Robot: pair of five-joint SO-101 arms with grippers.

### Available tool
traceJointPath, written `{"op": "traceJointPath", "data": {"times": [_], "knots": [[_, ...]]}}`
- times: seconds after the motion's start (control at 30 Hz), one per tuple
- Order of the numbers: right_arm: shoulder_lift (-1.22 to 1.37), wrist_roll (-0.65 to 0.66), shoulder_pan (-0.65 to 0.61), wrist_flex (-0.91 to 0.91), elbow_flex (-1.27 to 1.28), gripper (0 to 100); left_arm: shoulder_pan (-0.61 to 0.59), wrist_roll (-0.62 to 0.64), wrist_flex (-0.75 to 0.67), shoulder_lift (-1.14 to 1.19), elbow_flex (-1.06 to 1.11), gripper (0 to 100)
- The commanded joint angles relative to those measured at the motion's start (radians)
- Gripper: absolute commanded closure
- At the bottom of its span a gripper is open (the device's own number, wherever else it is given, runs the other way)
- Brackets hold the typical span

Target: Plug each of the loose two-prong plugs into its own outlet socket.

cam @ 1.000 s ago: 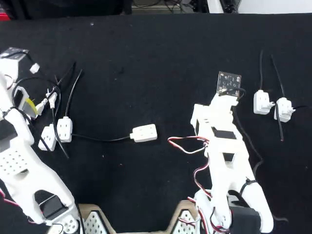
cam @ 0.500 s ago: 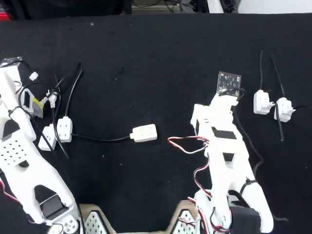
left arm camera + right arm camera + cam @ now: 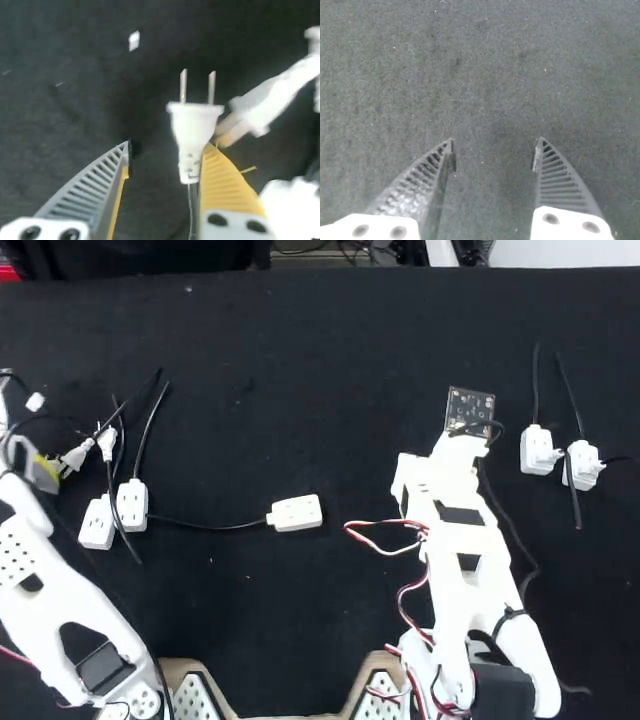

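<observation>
Two-prong plug (image 3: 192, 135), white: light, rigid moulded body on limp cord (image 3: 189, 205), likely best gripped across the body behind the flange; far left on tabletop (image 3: 300, 360), against one released jaw of left gripper (image 3: 165, 147); right gripper (image 3: 492, 147) jaws likewise released.

Left arm (image 3: 40, 580): the left edge cuts it off for you, wrist end included
Second plug (image 3: 272, 102): blurred, so you cannot make out its prongs
White block (image 3: 292, 207): blurred and cropped, so you cannot tell what it is
Right gripper (image 3: 492, 150): from above, hidden from you under its wrist board (image 3: 470, 412)
</observation>
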Motion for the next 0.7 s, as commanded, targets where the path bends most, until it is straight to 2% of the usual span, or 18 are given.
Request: {"op": "traceJointPath", "data": {"times": [0.0,0.1,0.27,0.57,0.67], "knots": [[-0.022,-0.009,-0.008,-0.025,-0.05,75.8,-0.041,-0.052,0.0,-0.015,-0.068,78],[-0.022,-0.009,-0.008,-0.025,-0.05,75.8,-0.047,-0.06,-0.014,-0.015,-0.068,78],[-0.022,-0.009,-0.008,-0.025,-0.05,75.8,-0.056,0.005,-0.107,-0.015,-0.068,78],[-0.022,-0.009,-0.008,-0.025,-0.05,75.8,0.071,0.002,-0.123,-0.014,-0.068,78],[-0.022,-0.009,-0.008,-0.025,-0.05,75.8,0.105,0.002,-0.176,0.002,-0.061,78]]}}
